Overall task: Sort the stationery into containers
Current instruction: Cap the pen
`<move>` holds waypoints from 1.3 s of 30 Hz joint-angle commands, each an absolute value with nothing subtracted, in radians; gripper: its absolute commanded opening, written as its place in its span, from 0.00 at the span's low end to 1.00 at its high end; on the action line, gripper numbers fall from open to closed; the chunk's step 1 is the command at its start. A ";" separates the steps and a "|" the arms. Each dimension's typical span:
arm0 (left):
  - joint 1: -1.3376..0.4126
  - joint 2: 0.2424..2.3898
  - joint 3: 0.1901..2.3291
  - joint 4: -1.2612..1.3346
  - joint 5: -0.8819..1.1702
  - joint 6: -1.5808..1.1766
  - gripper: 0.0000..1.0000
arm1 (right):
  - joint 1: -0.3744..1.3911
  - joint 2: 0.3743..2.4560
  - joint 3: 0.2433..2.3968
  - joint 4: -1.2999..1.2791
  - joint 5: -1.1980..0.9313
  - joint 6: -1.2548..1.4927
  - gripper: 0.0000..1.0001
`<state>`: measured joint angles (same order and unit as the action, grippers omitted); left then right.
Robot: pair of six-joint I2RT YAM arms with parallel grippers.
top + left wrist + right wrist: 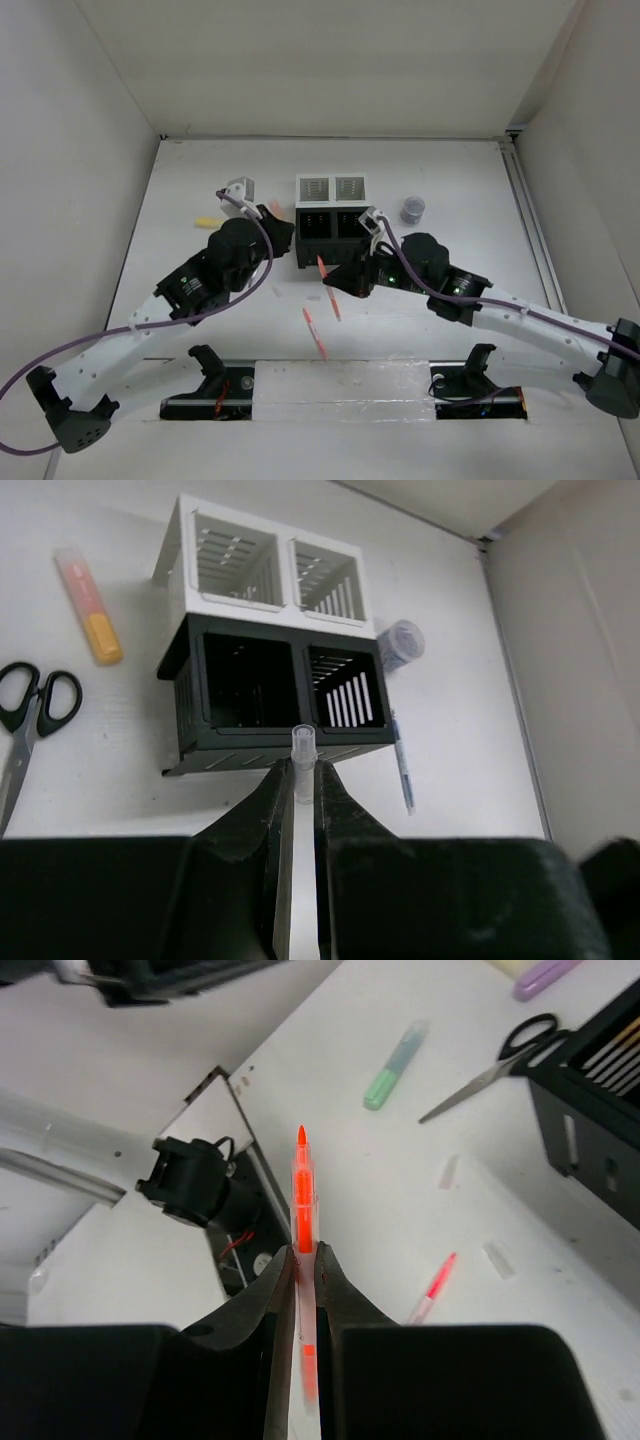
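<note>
My left gripper (303, 780) is shut on a thin clear pen end (303, 752), just in front of the black mesh compartments (200, 695) of the containers block; the white compartments (180, 550) lie behind. In the top view it (283, 240) is at the block's left side. My right gripper (302, 1260) is shut on an orange pen (302, 1185) held above the table, in front of the block (345, 283). A red pen (432, 1288) lies on the table. Scissors (25, 715), an orange highlighter (90, 605), a green highlighter (395, 1065), a blue-grey pen (402, 770) and the round grey item (400, 643) lie around the block.
Two small clear caps (450, 1170) lie on the table near the red pen. A pink highlighter (545, 975) lies beyond the scissors. The arm base mounts (210, 385) sit at the near edge. White walls enclose the table on three sides.
</note>
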<state>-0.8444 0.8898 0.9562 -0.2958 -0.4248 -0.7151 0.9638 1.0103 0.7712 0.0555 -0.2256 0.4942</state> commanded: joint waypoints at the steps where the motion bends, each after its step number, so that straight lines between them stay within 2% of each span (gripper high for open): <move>1: -0.842 0.793 0.976 -0.213 -0.359 -0.566 0.00 | 0.971 1.077 0.770 0.299 -0.363 0.567 0.00; 8: -0.842 0.709 0.966 -0.244 -0.285 -0.529 0.00 | 0.971 1.178 0.814 0.359 -0.383 0.587 0.00; 13: -0.842 0.647 0.936 -0.203 -0.135 -0.474 0.00 | 0.971 1.233 0.834 0.425 -0.492 0.626 0.00; 21: -0.842 0.578 0.904 -0.169 -0.019 -0.431 0.00 | 0.971 1.198 0.868 0.434 -0.518 0.644 0.00; 30: -0.842 0.546 0.874 -0.129 0.021 -0.431 0.00 | 0.971 1.189 0.877 0.458 -0.546 0.644 0.00; 39: -0.842 0.537 0.856 -0.110 -0.098 -0.508 0.00 | 0.971 1.160 0.856 0.523 -0.534 0.632 0.00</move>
<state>-0.8440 0.5503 0.8619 -0.1696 -0.0441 -0.4740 0.9638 1.1961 0.8349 0.4175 -0.5247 0.6472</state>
